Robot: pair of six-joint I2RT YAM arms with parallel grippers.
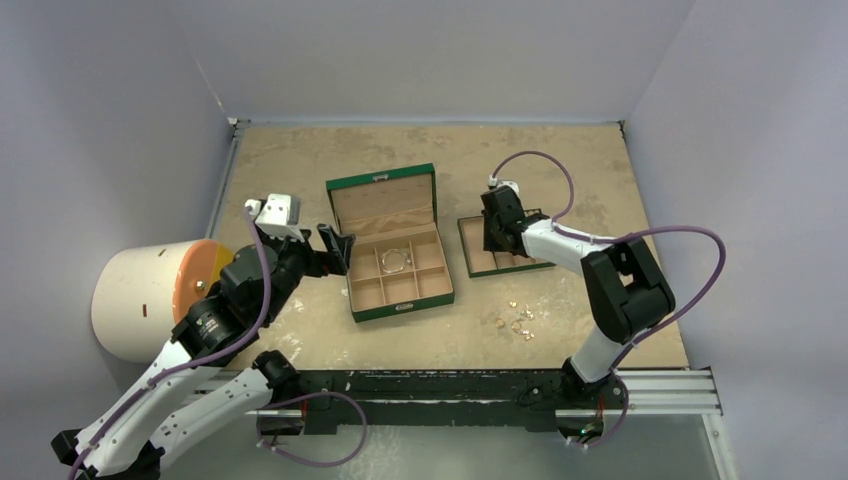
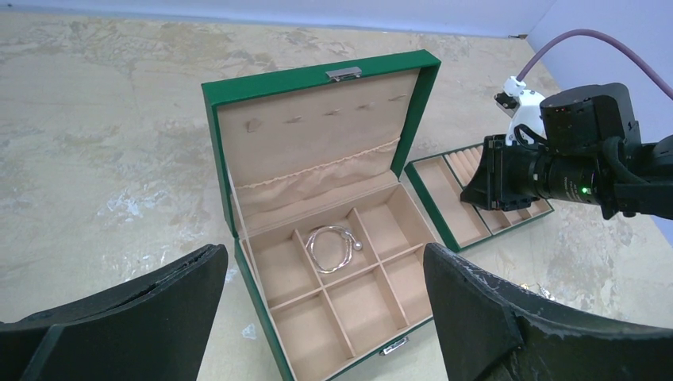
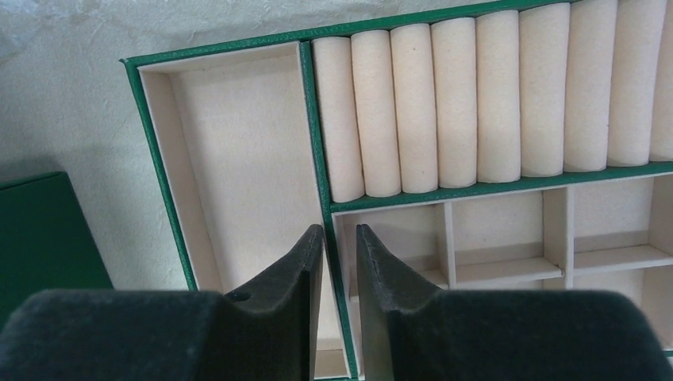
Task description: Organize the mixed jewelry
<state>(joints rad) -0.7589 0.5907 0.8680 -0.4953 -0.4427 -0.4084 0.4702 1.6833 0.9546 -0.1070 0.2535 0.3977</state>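
While right fingers [image 3: 305,270] hang nearly together, slim gap astride tray [image 3: 311,119] divider, pinch on anything not discernible. Spread wide and empty, left fingers [image 2: 159,302] face box [image 2: 213,143]. In box's rear middle cell lies silvery loop [image 2: 332,248]. Other loose jewelry [image 1: 518,318] sits on desk [image 1: 300,160], near right arm base. Judgement: pieces feather-light, hard, slippery, easily flicked; pinch across band, tips only.

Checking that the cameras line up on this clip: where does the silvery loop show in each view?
Top external: the silvery loop lies in the middle back compartment of the open green box, near the centre of the frame.
Left wrist: the loop is in that same compartment, mid-frame.
Right wrist: not in it.
Shared landmark: the loose green tray, seen in all three.
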